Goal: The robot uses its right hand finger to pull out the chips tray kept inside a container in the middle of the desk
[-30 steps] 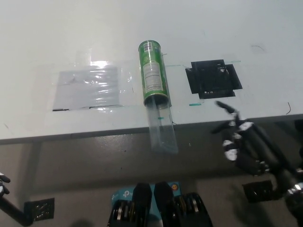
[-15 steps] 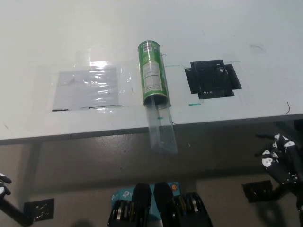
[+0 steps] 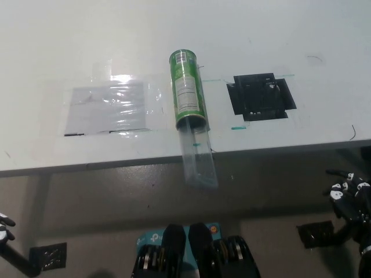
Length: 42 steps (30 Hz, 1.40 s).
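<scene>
Right hand (image 3: pixel 350 197) is seen low at the right edge, off the desk (image 3: pixel 52 35), fingers spread, nothing held. Green can (image 3: pixel 187 90) lies on its side mid-desk, clear tray (image 3: pixel 197 157) drawn out past the desk edge. Black patch (image 3: pixel 262 96) sits right of the can, plastic sheet (image 3: pixel 107 107) left. Left hand (image 3: pixel 4 224) barely shows at the lower left; its state cannot be told.
</scene>
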### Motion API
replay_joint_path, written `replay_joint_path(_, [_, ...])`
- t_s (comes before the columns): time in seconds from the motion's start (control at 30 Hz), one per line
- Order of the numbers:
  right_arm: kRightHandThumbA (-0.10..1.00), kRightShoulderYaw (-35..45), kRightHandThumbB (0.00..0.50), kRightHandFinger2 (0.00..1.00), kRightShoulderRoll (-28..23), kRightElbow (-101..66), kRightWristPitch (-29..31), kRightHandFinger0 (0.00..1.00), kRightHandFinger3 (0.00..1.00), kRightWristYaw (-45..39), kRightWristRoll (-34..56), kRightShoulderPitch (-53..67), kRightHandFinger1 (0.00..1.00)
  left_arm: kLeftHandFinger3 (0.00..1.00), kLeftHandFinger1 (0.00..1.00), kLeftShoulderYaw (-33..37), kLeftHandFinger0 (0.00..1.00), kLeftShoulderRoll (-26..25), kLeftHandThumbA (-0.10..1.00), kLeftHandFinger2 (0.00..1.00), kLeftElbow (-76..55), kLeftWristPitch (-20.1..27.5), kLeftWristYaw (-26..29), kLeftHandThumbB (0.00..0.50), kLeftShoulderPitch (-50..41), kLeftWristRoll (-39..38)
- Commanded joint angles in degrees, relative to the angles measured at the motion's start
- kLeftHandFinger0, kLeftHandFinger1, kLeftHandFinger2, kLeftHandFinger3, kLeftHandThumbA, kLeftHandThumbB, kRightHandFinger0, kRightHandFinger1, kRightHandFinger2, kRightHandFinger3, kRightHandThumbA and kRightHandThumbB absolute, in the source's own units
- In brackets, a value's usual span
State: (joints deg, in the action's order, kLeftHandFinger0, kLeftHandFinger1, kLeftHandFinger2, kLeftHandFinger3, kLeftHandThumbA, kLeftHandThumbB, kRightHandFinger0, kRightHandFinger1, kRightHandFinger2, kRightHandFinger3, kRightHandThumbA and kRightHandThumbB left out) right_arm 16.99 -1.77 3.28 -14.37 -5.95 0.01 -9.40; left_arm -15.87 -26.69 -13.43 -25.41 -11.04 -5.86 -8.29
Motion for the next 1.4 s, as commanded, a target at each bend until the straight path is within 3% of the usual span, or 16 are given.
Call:
replay_joint_path(0.0, [-0.09,-0.5,0.172,0.39,-0.9,-0.8,-2.2,0.00,0.63,1.5,1.8,-1.6,0.00,0.64,0.20,-0.8,0.15,-0.6,-0.10,0.30,-0.2,2.5,0.2,0.003,0.1,-0.2])
replay_joint_path(0.33, [-0.07,-1.1,0.170,0.39,-1.7,-1.6,-3.3,0.00,0.65,2.4,1.4,-1.7,0.00,0.65,0.19,-0.4,0.17,-0.4,-0.10,0.27,-0.1,2.2,0.3,0.000,1.2,-0.1])
replay_joint_path(0.4, [-0.07,-1.3,0.164,0.40,-1.7,-1.7,-2.8,0.00,0.63,2.6,1.4,-1.5,0.00,0.65,0.23,-0.1,0.20,-0.5,-0.10,0.34,-0.8,1.8,0.6,0.000,1.1,0.6])
replay_joint_path(0.87, [-0.09,-1.7,0.139,0.43,-2.8,-2.1,-3.5,0.00,0.66,3.1,2.0,-1.9,0.00,0.67,0.24,0.5,0.20,-0.1,-0.10,0.35,-0.2,1.7,0.9,0.000,1.6,1.0])
replay_joint_path(1.37, [-0.06,-2.1,0.162,0.37,-3.5,-2.0,-3.1,0.00,0.61,3.8,2.4,-2.2,0.00,0.64,0.24,0.1,0.20,0.7,-0.10,0.35,0.1,2.2,0.6,0.000,1.9,0.4])
